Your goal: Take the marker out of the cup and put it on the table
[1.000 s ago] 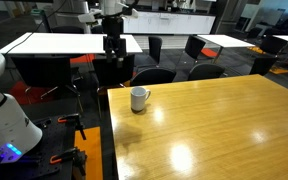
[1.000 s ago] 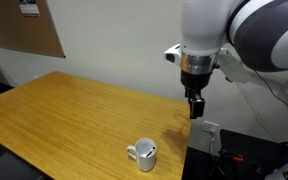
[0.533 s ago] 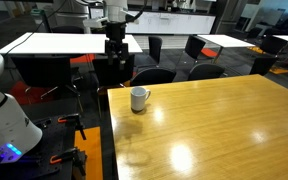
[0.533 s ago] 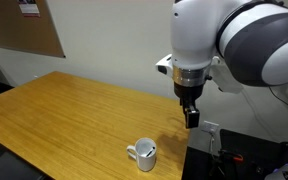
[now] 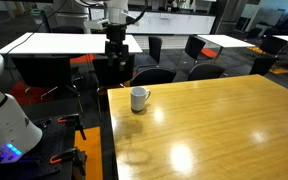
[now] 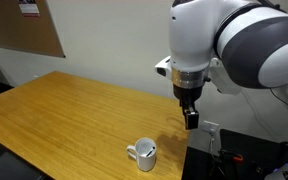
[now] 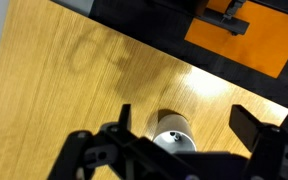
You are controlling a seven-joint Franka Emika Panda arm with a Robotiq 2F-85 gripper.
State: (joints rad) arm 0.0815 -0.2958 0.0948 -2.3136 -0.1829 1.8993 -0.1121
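The white cup stands upright on the honey-yellow table near one edge; it also shows in the exterior view with its handle to the side. In the wrist view the cup lies straight below, and a small dark tip of the marker shows inside its mouth. My gripper hangs well above the cup, open and empty; it also shows in the exterior view and in the wrist view, with its fingers spread to either side of the cup.
White-topped tables and black chairs stand behind the table. An orange floor patch lies past the table edge. A white robot body stands beside the table. A corkboard hangs on the wall.
The gripper has come a little lower and shifted slightly towards the cup over the last second. The cup and the marker have not moved.
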